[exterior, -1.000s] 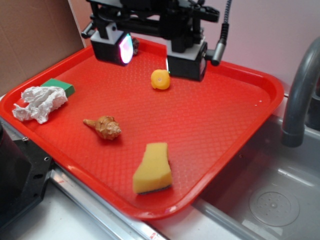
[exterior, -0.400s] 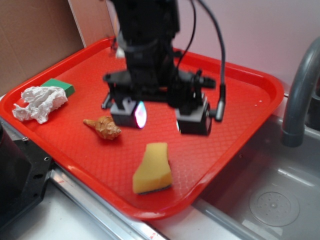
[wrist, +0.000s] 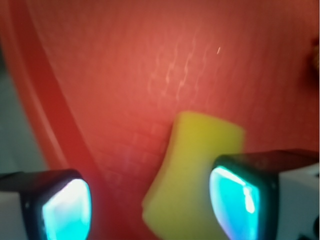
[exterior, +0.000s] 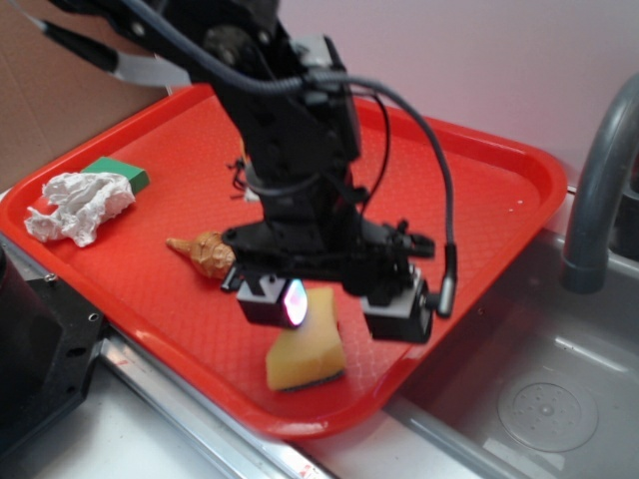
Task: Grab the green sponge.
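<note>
The end effector hangs spread wide over the green sponge, which lies yellow face up near the front rim of the red tray. Its far end shows between the fingers. The arm covers part of the shell, and the wrist view is blurred.

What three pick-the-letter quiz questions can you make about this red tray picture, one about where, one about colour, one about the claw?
1. Where is the green sponge?
A. near the tray's front edge
B. in the sink
C. on the crumpled paper

2. What colour is the sponge's top?
A. blue
B. yellow
C. white

3. How is the claw?
A. shut on the shell
B. open above the sponge
C. outside the tray

Answers: 1 A, it lies by the red tray's front rim. 2 B, the wrist view shows a yellow face. 3 B, the two fingers stand apart with the sponge below.
</note>
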Available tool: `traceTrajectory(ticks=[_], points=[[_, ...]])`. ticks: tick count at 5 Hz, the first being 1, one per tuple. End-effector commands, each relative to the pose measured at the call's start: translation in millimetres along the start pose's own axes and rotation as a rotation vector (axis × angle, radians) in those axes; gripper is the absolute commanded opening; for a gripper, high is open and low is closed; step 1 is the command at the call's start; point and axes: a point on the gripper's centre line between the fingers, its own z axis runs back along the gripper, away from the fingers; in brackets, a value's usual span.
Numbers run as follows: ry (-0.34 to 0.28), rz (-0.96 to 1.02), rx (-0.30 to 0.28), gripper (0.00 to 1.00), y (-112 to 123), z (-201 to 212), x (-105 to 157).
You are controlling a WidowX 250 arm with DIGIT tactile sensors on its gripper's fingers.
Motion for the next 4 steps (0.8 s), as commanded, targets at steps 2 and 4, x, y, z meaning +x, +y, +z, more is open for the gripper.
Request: traceTrajectory(ticks=[2,4], points=[[0.039,-0.037,0.077,1.0,34.6,-5.4,0.1],[0.101,-0.078,0.109,0.0,18.8,-16.4,3.7]])
